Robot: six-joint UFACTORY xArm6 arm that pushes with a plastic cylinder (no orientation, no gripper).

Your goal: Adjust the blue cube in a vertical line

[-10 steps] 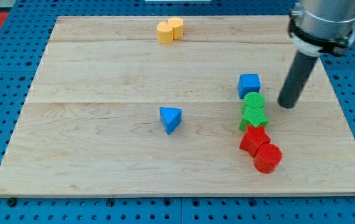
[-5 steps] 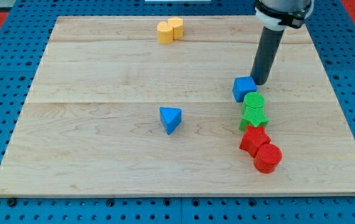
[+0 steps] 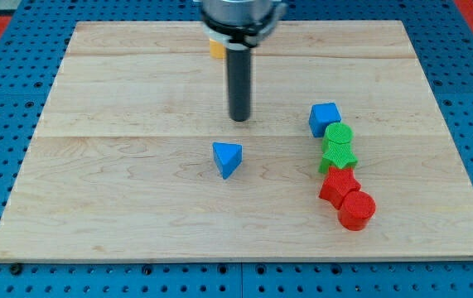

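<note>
The blue cube (image 3: 325, 118) sits right of the board's middle, at the top of a column of blocks, touching a green cylinder (image 3: 339, 134) below it and offset a little to that block's left. My tip (image 3: 239, 118) rests on the board well to the cube's left, apart from it, and just above a blue triangular block (image 3: 227, 158).
Below the green cylinder lie a second green block (image 3: 337, 156), a red star-like block (image 3: 338, 185) and a red cylinder (image 3: 356, 209), running down the view. A yellow block (image 3: 216, 50) near the top edge is mostly hidden behind the arm.
My tip went from right of the column up to the cube, nudged it slightly left, then swept far left to above the blue triangle. The arm now partly hides the yellow blocks.
</note>
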